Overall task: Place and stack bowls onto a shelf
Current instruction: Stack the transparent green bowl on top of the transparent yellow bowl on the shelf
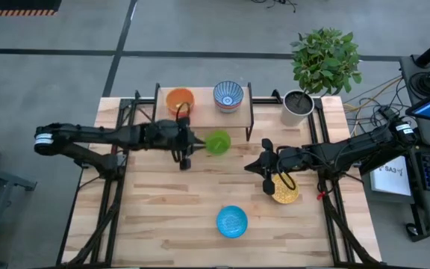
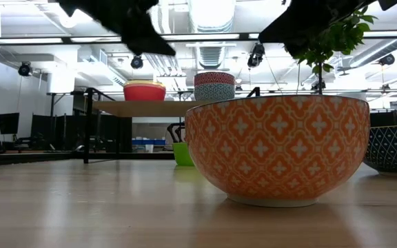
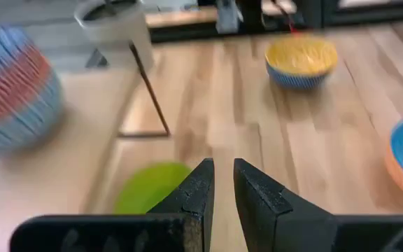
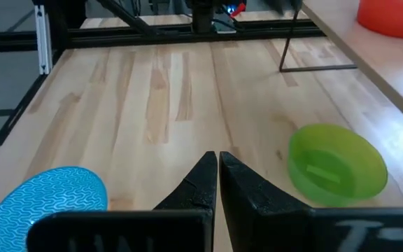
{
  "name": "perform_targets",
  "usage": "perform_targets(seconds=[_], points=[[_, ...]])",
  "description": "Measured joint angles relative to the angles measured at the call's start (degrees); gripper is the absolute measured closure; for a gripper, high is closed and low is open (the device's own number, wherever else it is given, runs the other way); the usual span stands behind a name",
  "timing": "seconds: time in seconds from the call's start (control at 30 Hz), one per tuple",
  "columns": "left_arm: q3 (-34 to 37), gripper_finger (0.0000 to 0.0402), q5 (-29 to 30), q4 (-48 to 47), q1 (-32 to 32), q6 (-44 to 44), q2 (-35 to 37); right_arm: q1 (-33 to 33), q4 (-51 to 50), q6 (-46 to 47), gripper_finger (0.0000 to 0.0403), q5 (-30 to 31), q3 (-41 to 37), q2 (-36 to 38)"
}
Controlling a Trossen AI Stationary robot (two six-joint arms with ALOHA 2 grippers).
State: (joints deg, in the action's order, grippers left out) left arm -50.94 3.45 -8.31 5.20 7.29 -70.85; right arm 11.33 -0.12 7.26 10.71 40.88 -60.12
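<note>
The green bowl (image 1: pixel 217 142) stands on its base on the table just in front of the shelf (image 1: pixel 204 112). My left gripper (image 1: pixel 194 142) hangs high beside and above it, fingers drawn together to a narrow slit (image 3: pixel 222 178), holding nothing. An orange bowl (image 1: pixel 179 99) and a blue-white patterned bowl (image 1: pixel 228 96) sit on the shelf's top board. A gold bowl (image 1: pixel 284 190) and a light blue bowl (image 1: pixel 231 221) rest on the table. My right gripper (image 1: pixel 251 164) is shut (image 4: pixel 215 164), raised above the table between the green and gold bowls.
A grey plant pot (image 1: pixel 297 107) with a leafy plant stands at the table's far right corner, next to the shelf. The shelf's thin black legs (image 4: pixel 292 42) stand near the green bowl. Bare tabletop (image 1: pixel 155 209) lies toward the near left.
</note>
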Motion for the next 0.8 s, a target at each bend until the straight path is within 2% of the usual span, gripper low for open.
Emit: perform_targets(seconds=[0.27, 0.43, 0.63, 0.7, 0.8], points=[[5.6, 0.0365, 0.4, 8.3, -1.8, -4.9, -5.3, 0.0, -0.1, -0.8, 0.0394, 2.4, 0.0, 0.0], [5.1, 0.0365, 0.6, 11.7, -2.0, -5.2, -12.6, 0.0, -0.5, -0.9, 0.0394, 2.4, 0.0, 0.0], [0.9, 0.0357, 0.6, 11.9, -2.1, -5.3, -22.4, 0.0, -1.2, -1.2, 0.0394, 2.4, -0.8, 0.0], [-1.0, 0.0345, 2.3, 10.2, -2.0, -5.0, -25.1, 0.0, -1.3, -1.3, 0.0394, 2.4, -1.1, 0.0], [-4.1, 0.0319, 9.2, 7.2, -2.0, -4.6, -28.2, 0.0, -1.4, -1.3, 0.0394, 2.4, -1.3, 0.0]])
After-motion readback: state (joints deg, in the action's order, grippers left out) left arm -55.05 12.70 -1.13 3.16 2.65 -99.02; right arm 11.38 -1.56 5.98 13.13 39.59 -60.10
